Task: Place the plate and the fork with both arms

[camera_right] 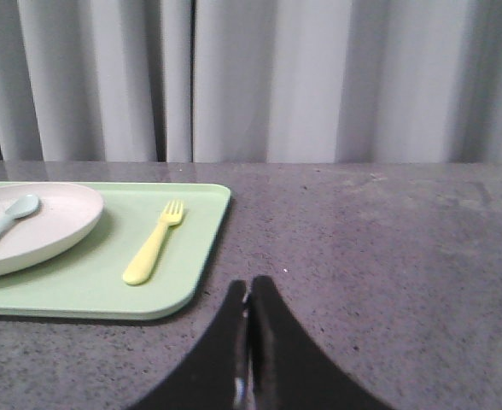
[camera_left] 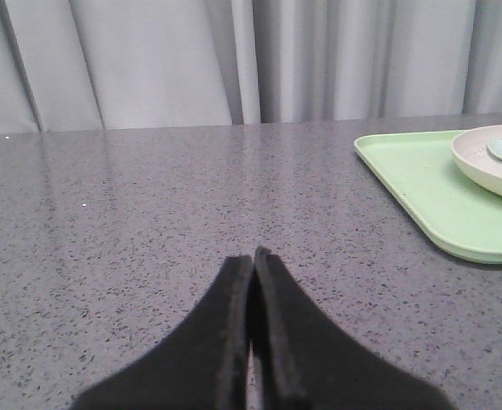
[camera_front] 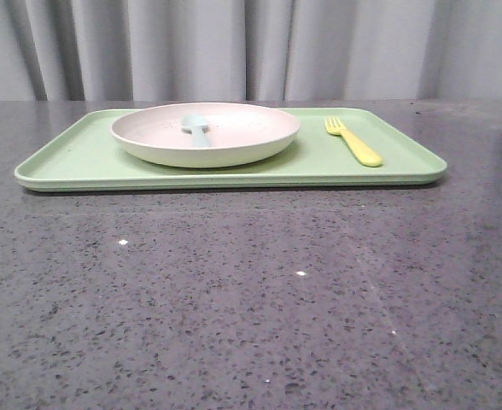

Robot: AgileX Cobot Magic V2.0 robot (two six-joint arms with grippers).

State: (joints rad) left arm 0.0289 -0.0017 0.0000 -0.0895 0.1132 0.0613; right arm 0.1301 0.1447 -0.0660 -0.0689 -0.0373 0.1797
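Plate [camera_front: 205,134] on tray [camera_front: 80,158], spoon [camera_front: 196,128] inside; fork [camera_front: 353,141] right of plate. Left gripper [camera_left: 253,254], right gripper [camera_right: 249,282] closed, empty. Risk: tilted plate spills spoon; thin fork slips.

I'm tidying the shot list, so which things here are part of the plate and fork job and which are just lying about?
Job:
pale pinkish-cream round plastic plate
small yellow plastic fork

Lying about:
pale blue plastic spoon, in the plate
flat light-green rectangular tray
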